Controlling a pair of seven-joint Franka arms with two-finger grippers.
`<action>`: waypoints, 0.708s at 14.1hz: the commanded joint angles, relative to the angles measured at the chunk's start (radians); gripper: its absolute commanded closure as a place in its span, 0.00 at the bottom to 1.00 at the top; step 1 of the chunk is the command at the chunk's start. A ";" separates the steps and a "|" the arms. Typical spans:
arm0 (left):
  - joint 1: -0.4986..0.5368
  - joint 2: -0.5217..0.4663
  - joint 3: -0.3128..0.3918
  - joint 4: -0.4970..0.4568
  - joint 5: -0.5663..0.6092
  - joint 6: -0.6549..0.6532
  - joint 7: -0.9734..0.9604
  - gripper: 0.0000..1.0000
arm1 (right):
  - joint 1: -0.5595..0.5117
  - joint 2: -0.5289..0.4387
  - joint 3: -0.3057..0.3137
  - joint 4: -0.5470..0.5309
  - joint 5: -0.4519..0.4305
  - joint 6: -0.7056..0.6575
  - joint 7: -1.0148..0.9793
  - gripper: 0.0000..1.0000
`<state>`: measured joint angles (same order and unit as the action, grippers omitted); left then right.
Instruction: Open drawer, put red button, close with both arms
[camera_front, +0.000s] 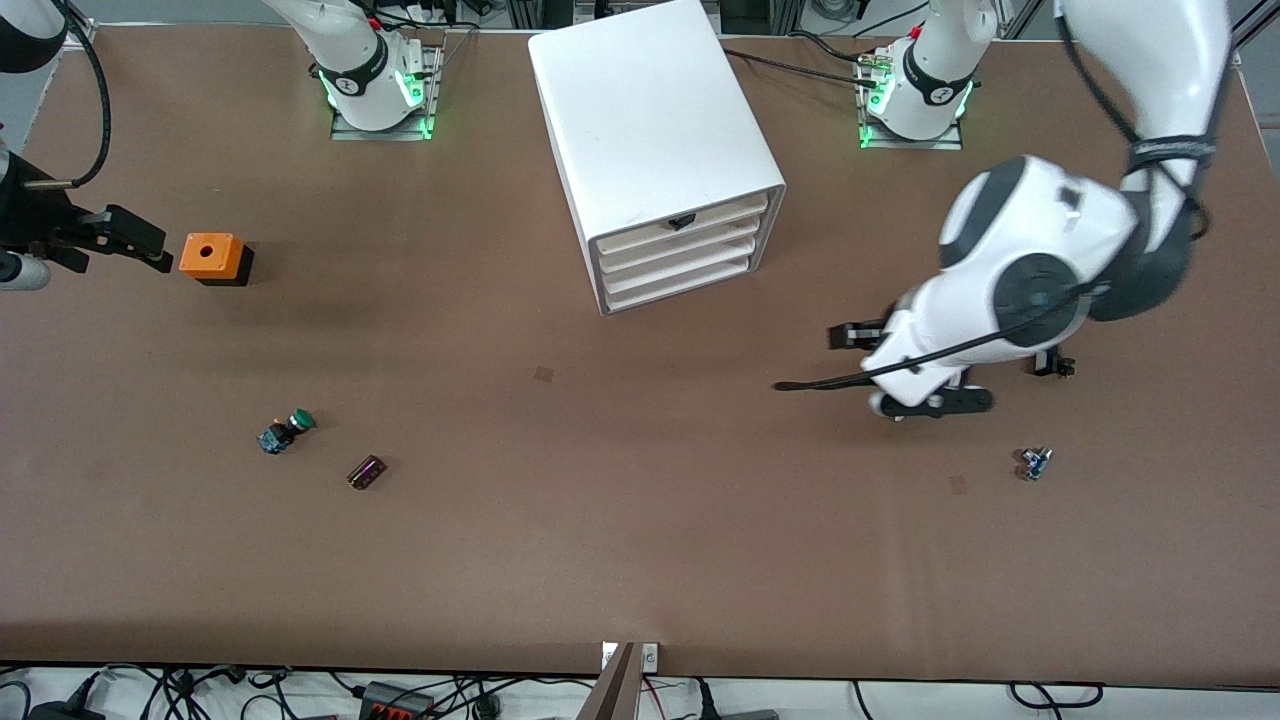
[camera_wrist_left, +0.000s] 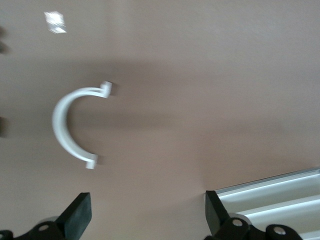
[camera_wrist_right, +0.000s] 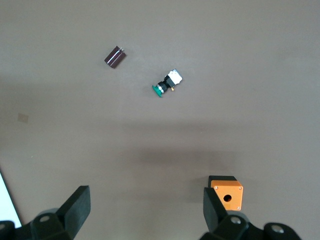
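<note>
1. My left gripper (camera_wrist_left: 147, 212) hung well above the bare brown tabletop (camera_front: 640, 560) toward the left arm's end, fingers (camera_wrist_left: 80, 217) spread wide and holding nothing.
2. In my left wrist view a white C-shaped plastic clip (camera_wrist_left: 70, 125) lay flat on the table ahead of those fingers and apart from them. A corner of the white four-drawer cabinet (camera_front: 660, 150) showed beside one finger.
3. The cabinet stood between the two arm bases, all four drawers pushed in and a small black latch (camera_front: 682, 221) on the top one.
4. A small blue-and-black part (camera_front: 1035, 462) lay on the table, nearer to the front camera than my left arm's wrist. It was too small for me to tell whether it was the red button.
5. My right gripper (camera_wrist_right: 146, 207) waited over the right arm's end of the table, fingers (camera_wrist_right: 80, 205) likewise spread and empty, just beside the orange box with a round hole on top (camera_front: 212, 257).
6. A green-capped push-button (camera_front: 285, 432) lay on its side nearer to the front camera than the orange box. A small dark purple block (camera_front: 366, 472) lay near it.
</note>
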<state>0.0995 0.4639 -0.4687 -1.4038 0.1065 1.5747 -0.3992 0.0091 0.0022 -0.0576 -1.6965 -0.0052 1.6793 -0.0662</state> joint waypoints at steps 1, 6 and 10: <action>0.051 -0.036 -0.010 0.065 0.047 -0.119 0.152 0.00 | 0.009 -0.030 0.004 -0.026 -0.015 -0.018 -0.010 0.00; 0.091 -0.207 0.083 0.043 0.036 -0.160 0.431 0.00 | 0.009 -0.030 0.005 -0.029 -0.015 -0.007 0.006 0.00; -0.069 -0.370 0.361 -0.155 -0.034 -0.017 0.585 0.00 | 0.009 -0.030 0.005 -0.029 -0.015 -0.015 0.046 0.00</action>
<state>0.0929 0.2157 -0.2038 -1.3843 0.0981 1.4492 0.1363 0.0166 0.0019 -0.0567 -1.6990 -0.0052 1.6682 -0.0439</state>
